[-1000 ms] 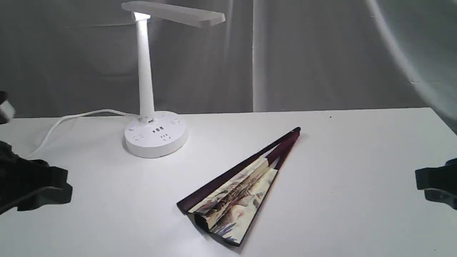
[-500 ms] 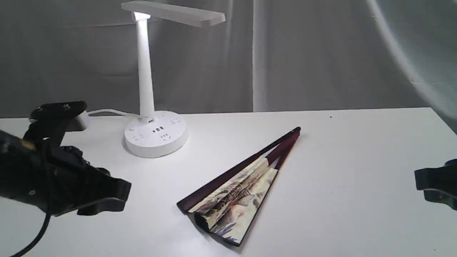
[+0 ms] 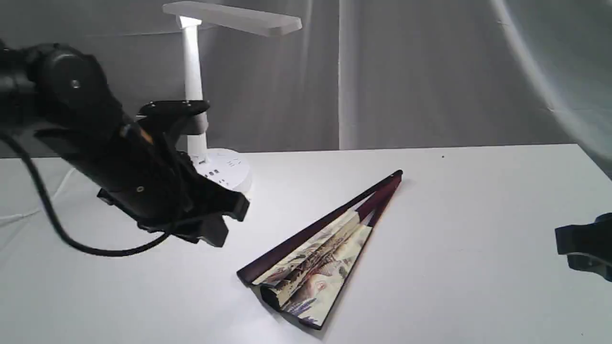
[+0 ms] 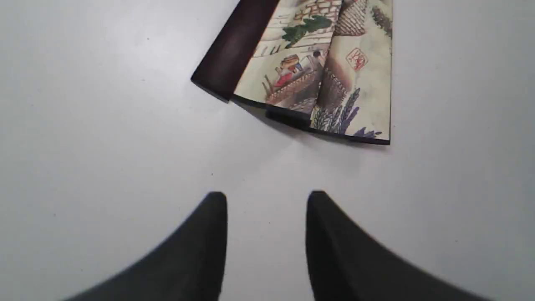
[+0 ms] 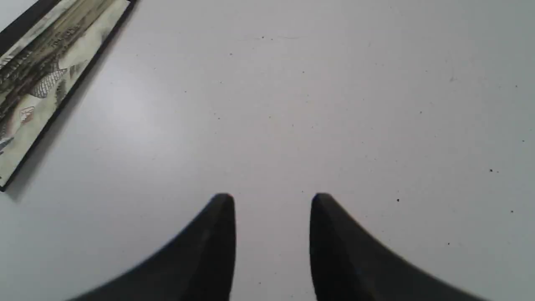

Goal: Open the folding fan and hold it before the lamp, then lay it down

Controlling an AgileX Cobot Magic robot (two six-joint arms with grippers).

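Note:
The folding fan (image 3: 318, 253) lies partly spread on the white table, its pivot end pointing back right and its wide paper end near the front. Its painted paper and maroon guard show in the left wrist view (image 4: 317, 62), and one edge of the fan (image 5: 37, 79) shows in the right wrist view. My left gripper (image 3: 229, 222) hovers open just left of the fan's wide end, with nothing between its fingers (image 4: 209, 234). The lamp (image 3: 193, 95) stands behind the left arm, its base partly hidden. My right gripper (image 3: 581, 248) rests open at the right edge, far from the fan.
The lamp's white cord (image 3: 28, 210) trails off to the left across the table (image 3: 478, 215). A grey curtain hangs behind the table. The left arm's black cable (image 3: 62, 234) dangles below it.
My left arm has swung in from the left edge, moving right until its gripper is beside the fan's wide end. The fan and the right gripper have not moved.

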